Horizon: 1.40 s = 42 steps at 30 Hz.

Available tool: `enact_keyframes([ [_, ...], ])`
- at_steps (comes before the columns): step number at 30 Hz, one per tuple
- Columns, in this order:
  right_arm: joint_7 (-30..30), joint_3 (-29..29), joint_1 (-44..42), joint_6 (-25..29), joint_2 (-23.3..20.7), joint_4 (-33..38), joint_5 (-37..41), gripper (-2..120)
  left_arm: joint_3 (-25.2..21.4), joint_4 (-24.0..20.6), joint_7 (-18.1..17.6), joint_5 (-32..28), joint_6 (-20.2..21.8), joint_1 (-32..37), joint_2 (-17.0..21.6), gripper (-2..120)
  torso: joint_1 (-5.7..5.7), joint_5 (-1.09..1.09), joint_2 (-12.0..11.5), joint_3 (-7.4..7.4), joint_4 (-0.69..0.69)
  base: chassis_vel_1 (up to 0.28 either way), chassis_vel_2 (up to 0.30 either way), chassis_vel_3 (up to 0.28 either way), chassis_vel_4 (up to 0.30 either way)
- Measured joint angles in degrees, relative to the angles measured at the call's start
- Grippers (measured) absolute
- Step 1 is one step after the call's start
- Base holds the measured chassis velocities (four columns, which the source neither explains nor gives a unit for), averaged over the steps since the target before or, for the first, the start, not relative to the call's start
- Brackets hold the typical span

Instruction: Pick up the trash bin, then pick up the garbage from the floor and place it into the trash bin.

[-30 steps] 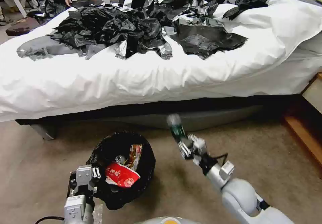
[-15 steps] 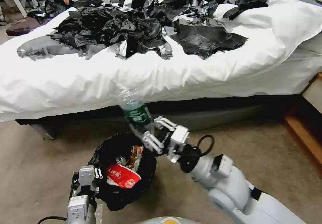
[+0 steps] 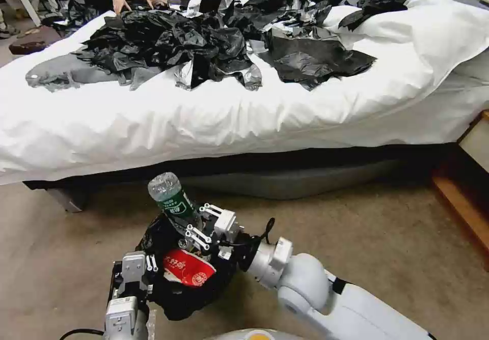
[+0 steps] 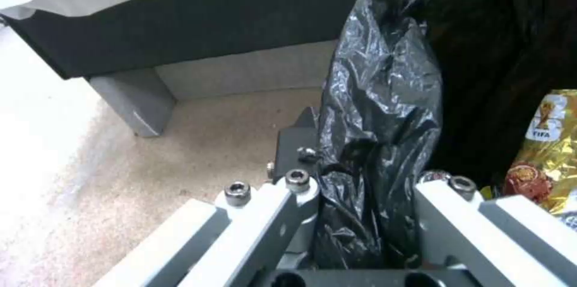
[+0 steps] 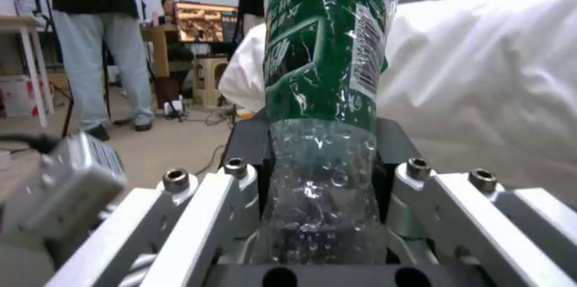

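Observation:
The trash bin (image 3: 175,299), lined with a black bag, hangs low at the front left, just off the carpet. My left gripper (image 3: 144,264) is shut on its rim; the left wrist view has the black liner (image 4: 373,143) pinched between the fingers (image 4: 282,197). Garbage lies inside the bin: a red wrapper (image 3: 186,268) and a gold wrapper (image 4: 544,152). My right gripper (image 3: 197,224) is shut on a clear green-labelled bottle (image 3: 170,200), tilted, directly above the bin's mouth. The right wrist view has the bottle (image 5: 324,75) standing up between the fingers (image 5: 240,179).
A bed with a white sheet (image 3: 229,116) spans the back, with large black plastic sheets (image 3: 204,45) piled on it. Its grey leg (image 3: 66,200) stands left of the bin. Wooden furniture (image 3: 466,197) lines the right edge. Bare carpet (image 3: 367,238) lies to the right.
My right arm has swung left with the bottle, from right of the bin to above its mouth. The left gripper and bin have held still.

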Motion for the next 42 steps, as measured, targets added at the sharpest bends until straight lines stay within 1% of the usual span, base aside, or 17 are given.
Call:
enact_keyframes([
  [8, -0.1, 0.0, -2.0, 0.1, -0.3, -1.0, -1.4, 25, -0.1, 0.1, 0.0, -0.6, 0.2, -0.7, 0.3, 3, -0.01, 0.00, 0.0, 0.00, -0.01, 0.000, 0.000, 0.000, 0.000],
  [9, -0.2, 0.0, -2.3, 0.2, -0.4, -1.0, -1.8, 32, -0.2, 0.1, 0.0, -0.7, 0.3, -0.7, 0.3, 3, 0.00, 0.00, 0.0, 0.00, -0.01, 0.000, 0.000, 0.000, 0.000],
  [11, -0.3, 0.0, -2.5, 0.2, -0.5, -1.0, -1.9, 34, -0.2, 0.1, 0.0, -0.7, 0.3, -0.8, 0.4, 3, 0.00, 0.00, 0.0, 0.00, -0.01, 0.000, 0.000, 0.000, 0.000],
  [12, -0.6, 0.0, -2.9, 0.2, -0.7, -1.0, -2.1, 41, -0.3, 0.2, 0.0, -0.9, 0.3, -0.8, 0.5, 3, 0.00, 0.00, 0.0, 0.00, -0.01, 0.000, 0.000, 0.000, 0.000],
  [13, -0.6, 0.0, -2.9, 0.2, -0.7, -1.0, -2.1, 41, -0.3, 0.2, 0.0, -0.9, 0.3, -0.8, 0.5, 3, 0.00, 0.00, 0.0, 0.00, -0.01, 0.000, 0.000, 0.000, 0.000],
  [15, -0.8, 0.0, -3.2, 0.2, -0.7, -0.6, -2.3, 52, -0.5, 0.2, 0.0, -1.1, 0.3, -0.8, 0.6, 3, 0.00, 0.00, 0.0, 0.00, -0.01, 0.000, 0.000, 0.000, 0.000],
  [16, -0.8, 0.0, -3.2, 0.2, -0.7, -0.6, -2.3, 52, -0.5, 0.2, 0.0, -1.1, 0.3, -0.8, 0.6, 3, 0.00, 0.00, 0.0, 0.00, -0.01, 0.000, 0.000, 0.000, 0.000],
  [18, -0.8, 0.1, -3.4, 0.2, -0.9, -0.2, -2.3, 62, -0.5, 0.3, 0.0, -1.2, 0.4, -0.9, 0.6, 3, 0.00, 0.00, 0.0, 0.00, -0.01, 0.000, 0.000, 0.000, 0.000],
  [19, -0.8, 0.1, -3.4, 0.2, -0.9, -0.2, -2.3, 62, -0.5, 0.3, 0.0, -1.2, 0.4, -0.9, 0.6, 3, 0.00, 0.00, 0.0, 0.00, -0.01, 0.000, 0.000, 0.000, 0.000],
  [21, -0.8, 0.3, -3.7, 0.2, -1.2, 0.3, -2.3, 74, -0.6, 0.4, 0.0, -1.3, 0.5, -1.0, 0.6, 3, 0.00, 0.00, 0.0, 0.00, -0.01, 0.000, 0.000, 0.000, 0.000],
  [22, -0.8, 0.3, -3.7, 0.2, -1.2, 0.3, -2.3, 74, -0.6, 0.4, 0.0, -1.3, 0.5, -1.0, 0.6, 3, 0.00, 0.00, 0.0, 0.00, -0.01, 0.000, 0.000, 0.000, 0.000],
  [23, -0.8, 0.3, -3.9, 0.2, -1.5, 0.5, -2.4, 81, -0.6, 0.6, 0.1, -1.3, 0.5, -1.2, 0.6, 3, 0.00, 0.00, 0.0, 0.00, -0.01, 0.000, 0.000, 0.000, 0.000],
  [25, -0.8, 0.4, -4.1, 0.2, -1.7, 0.7, -2.5, 84, -0.6, 0.8, 0.1, -1.3, 0.6, -1.2, 0.6, 3, -0.01, 0.00, 0.0, 0.00, -0.01, 0.000, 0.000, 0.000, 0.000],
  [27, -0.8, 0.6, -4.5, 0.2, -2.0, 1.0, -2.6, 95, -0.6, 1.2, 0.1, -1.4, 0.6, -1.4, 0.6, 3, 0.00, 0.00, 0.0, 0.00, -0.01, 0.000, 0.000, 0.000, 0.000],
  [28, -0.8, 0.7, -4.6, 0.2, -2.2, 1.1, -2.7, 98, -0.6, 1.2, 0.1, -1.5, 0.7, -1.4, 0.6, 3, 0.00, 0.00, 0.0, 0.00, -0.01, 0.000, 0.000, 0.000, 0.000],
  [36, -0.8, 1.6, -4.9, 0.2, -3.2, 3.0, -2.7, 100, -0.6, 1.2, 0.1, -1.7, 0.8, -1.5, 0.6, 3, -0.01, 0.00, 0.0, 0.00, -0.01, 0.000, 0.000, 0.000, 0.000],
  [42, -0.8, 4.0, -4.9, 0.1, -4.1, 6.5, -2.4, 100, -0.5, 1.2, 0.0, -1.5, 0.9, -1.4, 0.5, 3, -0.01, 0.00, 0.0, 0.00, -0.01, 0.000, 0.000, 0.000, 0.000],
])
